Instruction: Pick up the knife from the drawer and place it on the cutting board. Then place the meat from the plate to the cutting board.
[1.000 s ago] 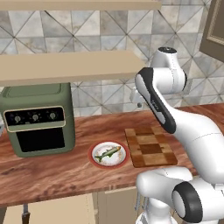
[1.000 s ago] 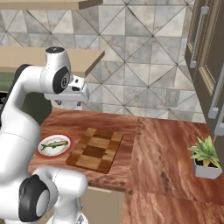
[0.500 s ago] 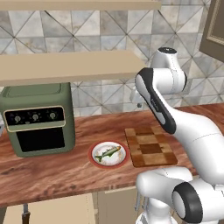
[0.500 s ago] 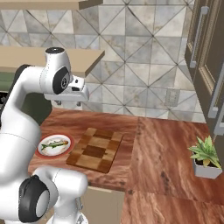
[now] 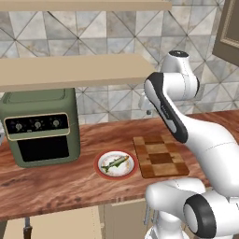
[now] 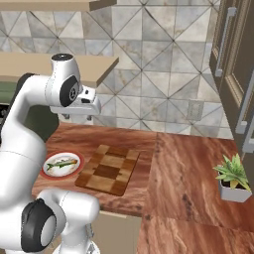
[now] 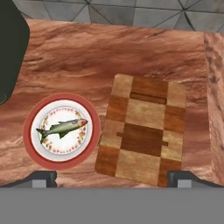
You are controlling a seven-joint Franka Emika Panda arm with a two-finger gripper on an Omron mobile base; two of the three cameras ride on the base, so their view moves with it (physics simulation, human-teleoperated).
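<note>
Arm: the hand is held high above the table (image 5: 56, 186), pointed down, so that plate and board are both taken in at once; this is judged a survey pose, not a reach.
Jaws: spread to their widest and released, with nothing between them; the gripper (image 7: 112, 180) is seen with one dark tip at each lower corner of the hand view.
Cutting board (image 7: 142, 130): laid flat on the table just right of the plate, apart from it, its surface bare so that both items can be received.
Plate (image 7: 33, 114): set flat on the table between the green oven (image 5: 41, 125) and the board.
Meat (image 7: 62, 127): laid across the middle of the plate, well inside the red rim, where it can be taken from above.
Drawer (image 5: 60, 226): the tan inside is seen below the table edge; it is open.
Knife (image 5: 27, 230): a dark handle-like shape at the lower left is judged to be it; too small for certainty.
Stage: judged the very start, with nothing yet on the board.
</note>
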